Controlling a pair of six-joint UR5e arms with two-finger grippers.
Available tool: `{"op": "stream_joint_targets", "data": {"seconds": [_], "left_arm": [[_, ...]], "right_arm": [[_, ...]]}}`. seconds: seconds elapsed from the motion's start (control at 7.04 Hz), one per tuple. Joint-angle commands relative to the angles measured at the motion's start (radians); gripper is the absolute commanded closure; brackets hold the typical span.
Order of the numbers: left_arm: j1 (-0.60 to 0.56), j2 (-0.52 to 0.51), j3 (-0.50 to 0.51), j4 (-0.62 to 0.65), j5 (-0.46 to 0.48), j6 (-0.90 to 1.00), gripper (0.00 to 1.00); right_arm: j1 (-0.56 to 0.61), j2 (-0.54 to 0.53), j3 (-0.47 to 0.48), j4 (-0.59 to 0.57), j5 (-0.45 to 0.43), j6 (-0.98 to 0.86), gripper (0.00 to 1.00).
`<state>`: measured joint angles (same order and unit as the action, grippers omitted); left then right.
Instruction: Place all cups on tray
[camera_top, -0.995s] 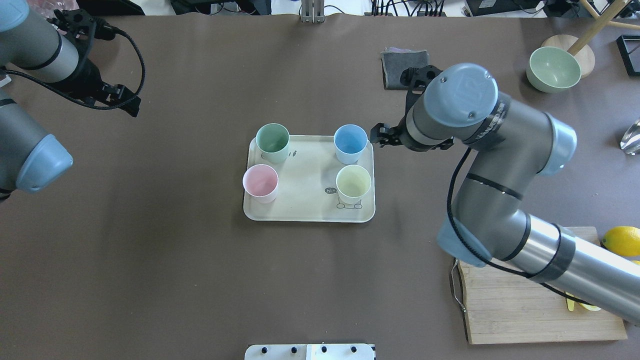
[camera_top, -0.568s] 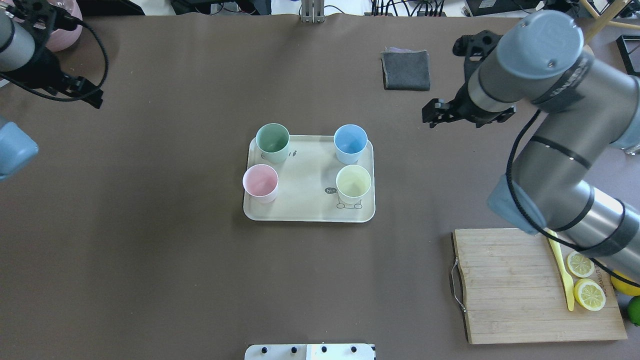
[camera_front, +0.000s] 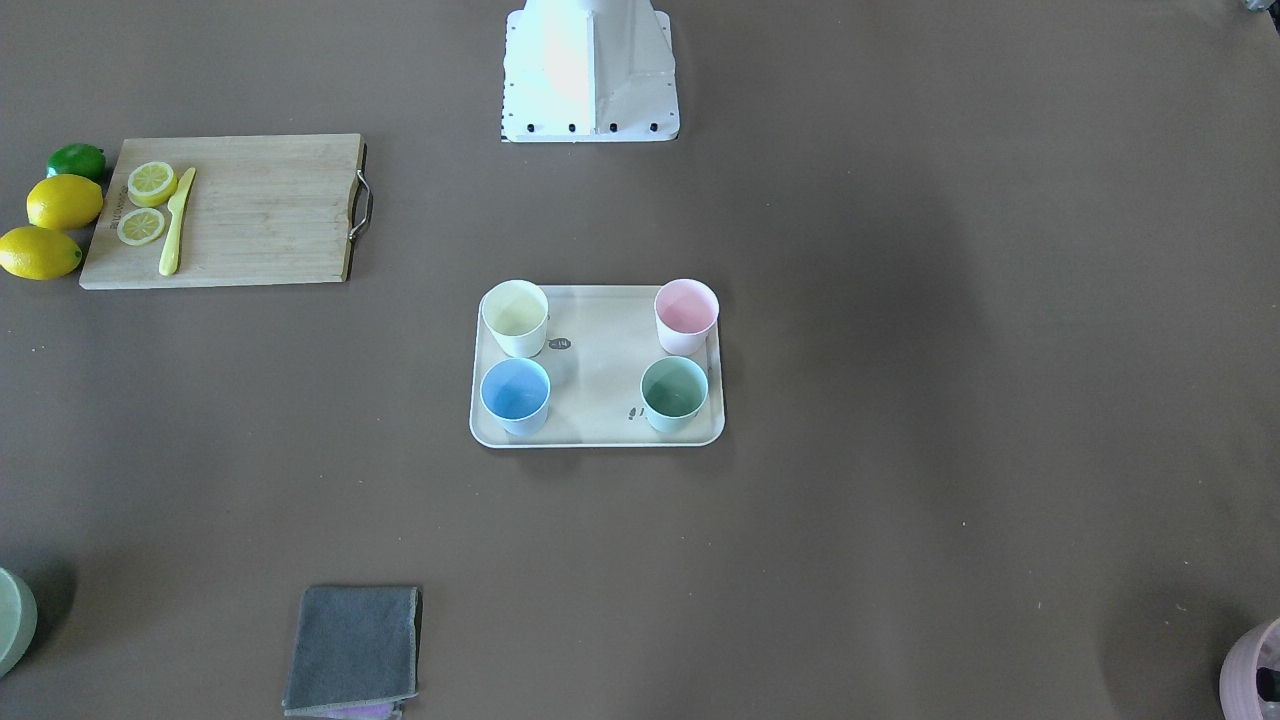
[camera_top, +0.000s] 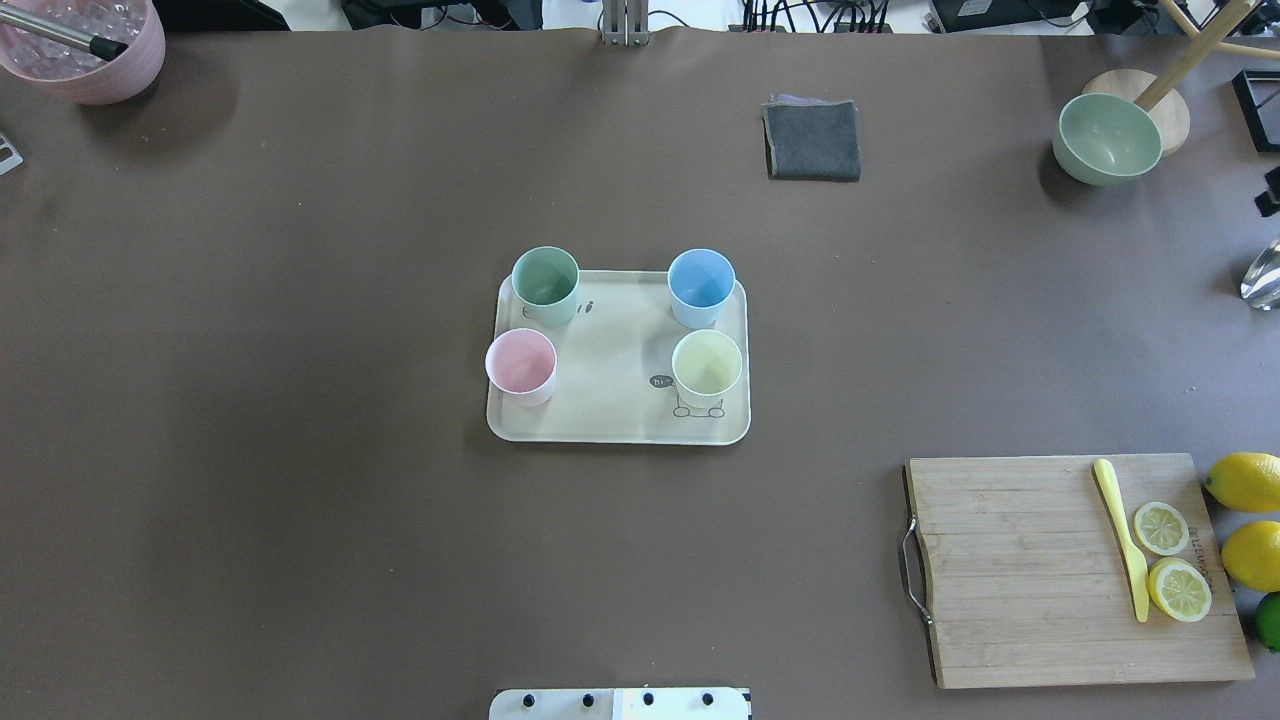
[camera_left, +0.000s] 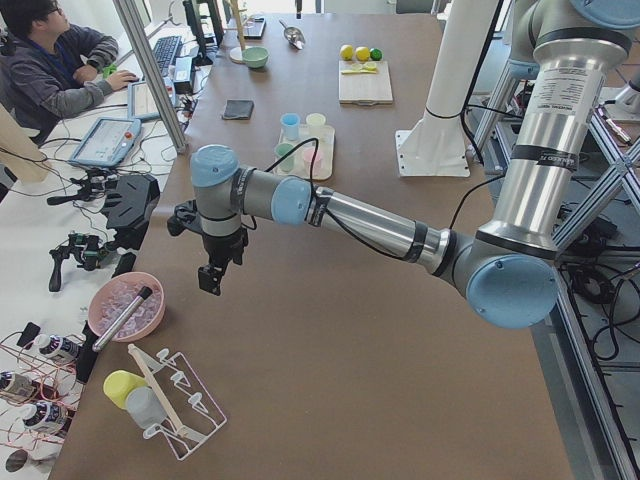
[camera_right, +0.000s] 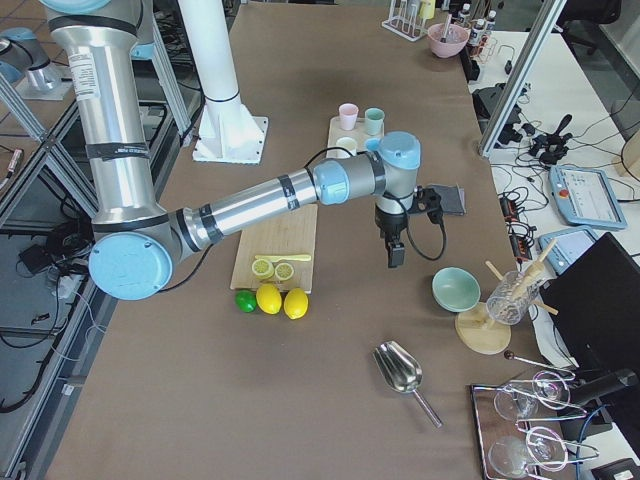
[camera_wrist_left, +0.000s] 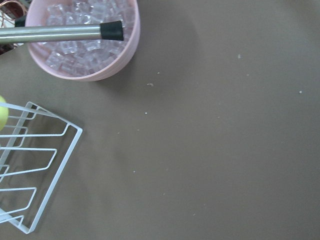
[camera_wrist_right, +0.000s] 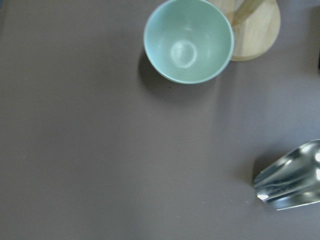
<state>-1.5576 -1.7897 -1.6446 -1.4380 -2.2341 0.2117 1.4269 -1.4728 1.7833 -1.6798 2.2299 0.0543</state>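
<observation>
The cream tray (camera_top: 610, 425) lies mid-table, and all four cups stand upright on it: mint green (camera_top: 545, 280), light blue (camera_top: 701, 282), pink (camera_top: 520, 363) and pale yellow (camera_top: 707, 365). The front-facing view shows the same tray (camera_front: 600, 360) with the cups at its corners. Neither gripper shows in the overhead view. My left gripper (camera_left: 210, 280) hangs above the table's left end, far from the tray. My right gripper (camera_right: 394, 258) hangs above the right end, near the sage bowl. The left one is open; I cannot tell whether the right one is open or shut.
A wooden cutting board (camera_top: 1010, 570) with lemon slices and a yellow knife lies at the front right, with lemons beside it. A grey cloth (camera_top: 812, 140), a sage bowl (camera_top: 1106, 138), a metal scoop (camera_top: 1262, 275) and a pink pot of ice (camera_top: 85, 50) sit around the edges.
Both arms have pulled out of the overhead view, the right one to the right away from the tray, the left one to the left. The cups and tray have not moved.
</observation>
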Motion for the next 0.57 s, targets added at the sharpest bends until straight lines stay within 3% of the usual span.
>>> {"op": "stream_joint_targets", "data": {"seconds": [0.0, 0.14, 0.43], "left_arm": [[-0.102, 0.021, 0.095, 0.034, -0.086, 0.057, 0.02], [-0.095, 0.098, 0.112, 0.027, -0.082, 0.042, 0.02], [-0.099, 0.140, 0.095, -0.007, -0.091, 0.046, 0.02]], "right_arm": [[0.172, -0.081, -0.105, 0.000, 0.014, -0.296, 0.00], [0.175, -0.139, -0.111, 0.006, 0.033, -0.286, 0.00], [0.202, -0.132, -0.097, 0.005, 0.164, -0.274, 0.00]]}}
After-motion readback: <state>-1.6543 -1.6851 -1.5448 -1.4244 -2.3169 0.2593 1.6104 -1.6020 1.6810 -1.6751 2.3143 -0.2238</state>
